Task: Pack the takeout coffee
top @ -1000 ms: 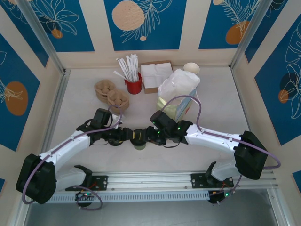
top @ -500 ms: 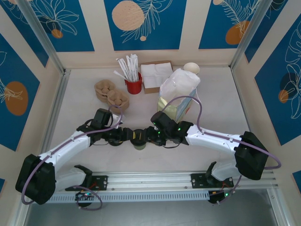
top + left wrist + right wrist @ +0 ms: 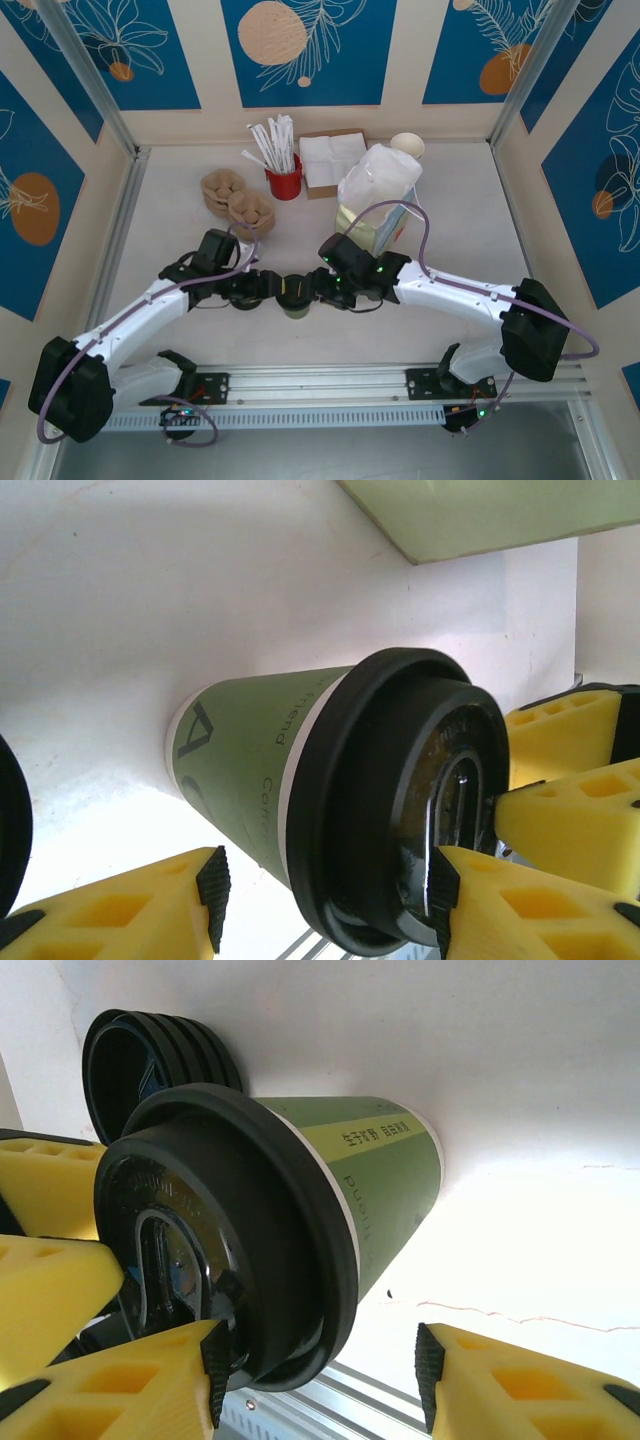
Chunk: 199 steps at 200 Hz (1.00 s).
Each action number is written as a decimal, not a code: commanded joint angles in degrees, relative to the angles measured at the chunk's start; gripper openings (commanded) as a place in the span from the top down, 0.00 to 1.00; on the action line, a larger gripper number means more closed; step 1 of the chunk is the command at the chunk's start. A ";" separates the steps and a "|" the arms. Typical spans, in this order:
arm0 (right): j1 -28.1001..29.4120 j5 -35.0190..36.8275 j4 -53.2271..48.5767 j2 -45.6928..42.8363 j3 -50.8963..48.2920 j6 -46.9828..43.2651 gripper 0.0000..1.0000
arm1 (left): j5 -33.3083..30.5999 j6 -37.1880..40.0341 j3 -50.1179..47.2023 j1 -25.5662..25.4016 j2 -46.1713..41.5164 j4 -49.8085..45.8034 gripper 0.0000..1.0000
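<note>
You are looking at a white table (image 3: 450, 230) carrying the takeout coffee (image 3: 294, 305) near its front edge. Farther back, a red cup (image 3: 284, 184), a napkin box (image 3: 333, 160), cardboard carriers (image 3: 238, 202) and a plastic bag (image 3: 380, 185) are sitting on it.

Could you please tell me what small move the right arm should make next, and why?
Probably close the right claw on the takeout coffee. The cup stands upright with its black lid seated. The claw straddles it, one finger at the lid and the other finger clear of the green wall. The bag stands behind on that side.

takeout coffee (image 3: 294, 296) 1 | red cup (image 3: 284, 184) 1 | napkin box (image 3: 333, 160) 1 | bag (image 3: 380, 185) 1
</note>
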 commanded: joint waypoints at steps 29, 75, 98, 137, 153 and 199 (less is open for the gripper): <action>0.01 -0.48 -3.95 0.05 3.95 -1.46 0.43 | -1.44 1.04 5.79 -0.62 -0.57 -5.10 0.43; 0.27 -1.62 -5.39 -2.03 7.90 -2.62 0.42 | -8.41 0.88 11.58 -0.38 -2.26 -9.14 0.39; 0.54 -1.93 -6.61 -3.49 10.05 -3.51 0.42 | -12.40 0.64 14.85 -0.22 -2.66 -9.84 0.38; 0.98 -2.93 -9.01 -6.23 13.79 -5.56 0.42 | -22.29 -1.49 18.67 1.11 -2.88 -9.65 0.36; 1.11 -3.07 -9.74 -7.93 14.92 -6.38 0.42 | -26.39 -3.03 19.36 2.03 -2.56 -8.66 0.35; -0.32 -2.93 -12.48 -13.25 18.05 -9.98 0.42 | -32.91 -8.39 20.77 7.18 2.17 -5.12 0.35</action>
